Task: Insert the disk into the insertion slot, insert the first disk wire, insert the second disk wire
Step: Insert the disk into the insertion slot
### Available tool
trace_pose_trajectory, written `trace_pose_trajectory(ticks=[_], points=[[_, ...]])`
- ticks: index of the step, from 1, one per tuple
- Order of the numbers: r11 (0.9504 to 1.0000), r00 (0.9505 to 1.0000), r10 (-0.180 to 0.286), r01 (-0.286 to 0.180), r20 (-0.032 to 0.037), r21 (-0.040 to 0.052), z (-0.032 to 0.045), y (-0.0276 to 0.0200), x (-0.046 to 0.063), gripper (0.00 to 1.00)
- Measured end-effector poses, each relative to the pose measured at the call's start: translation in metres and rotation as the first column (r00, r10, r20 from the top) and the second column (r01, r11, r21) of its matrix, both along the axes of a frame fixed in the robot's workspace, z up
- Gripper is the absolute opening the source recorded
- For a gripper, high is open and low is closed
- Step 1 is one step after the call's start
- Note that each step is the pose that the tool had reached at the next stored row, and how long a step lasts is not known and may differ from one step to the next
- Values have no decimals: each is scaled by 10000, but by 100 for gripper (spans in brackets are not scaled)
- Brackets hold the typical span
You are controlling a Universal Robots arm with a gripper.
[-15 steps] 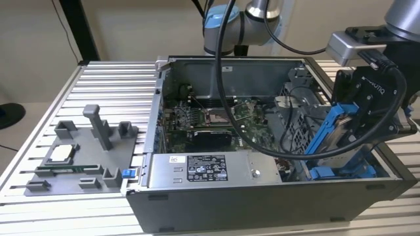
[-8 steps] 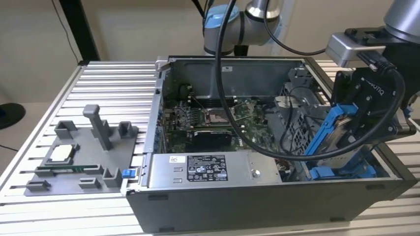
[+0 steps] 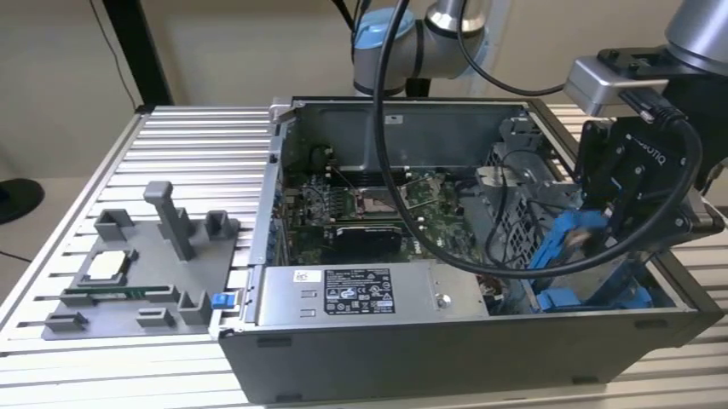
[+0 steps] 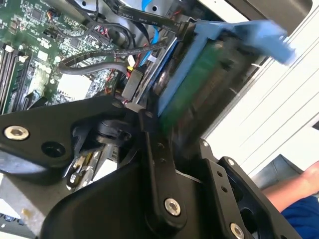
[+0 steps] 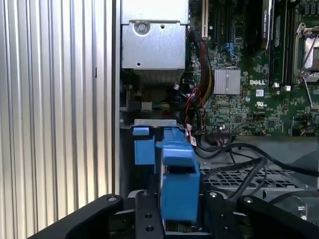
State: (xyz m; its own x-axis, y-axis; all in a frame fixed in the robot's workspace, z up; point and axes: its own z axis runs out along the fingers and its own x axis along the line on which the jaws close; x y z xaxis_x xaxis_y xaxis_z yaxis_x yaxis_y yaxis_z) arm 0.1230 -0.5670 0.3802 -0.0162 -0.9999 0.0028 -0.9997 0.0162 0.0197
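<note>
Above the insertion slot (image 3: 574, 300), my fingers (image 5: 145, 214) grip the disk (image 5: 178, 184) tight; I can't see its lower end.

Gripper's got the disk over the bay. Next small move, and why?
Probably ease the disk down and level it toward the insertion slot. The gripper is shut on it, and in the exterior view it hangs tilted above the slot's blue rails, not yet seated. Black cables lie near the slot, so go slowly.

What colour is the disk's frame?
The disk's bracket is bright blue, clearest in the first wrist view.
</note>
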Motion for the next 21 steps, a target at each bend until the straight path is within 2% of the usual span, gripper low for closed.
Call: trace_pose_trajectory(ticks=[10,21], points=[[10000,10000,-1,1,-9,0,30,0,0,100],[10000,10000,0,0,-28,-1,218,0,0,100]])
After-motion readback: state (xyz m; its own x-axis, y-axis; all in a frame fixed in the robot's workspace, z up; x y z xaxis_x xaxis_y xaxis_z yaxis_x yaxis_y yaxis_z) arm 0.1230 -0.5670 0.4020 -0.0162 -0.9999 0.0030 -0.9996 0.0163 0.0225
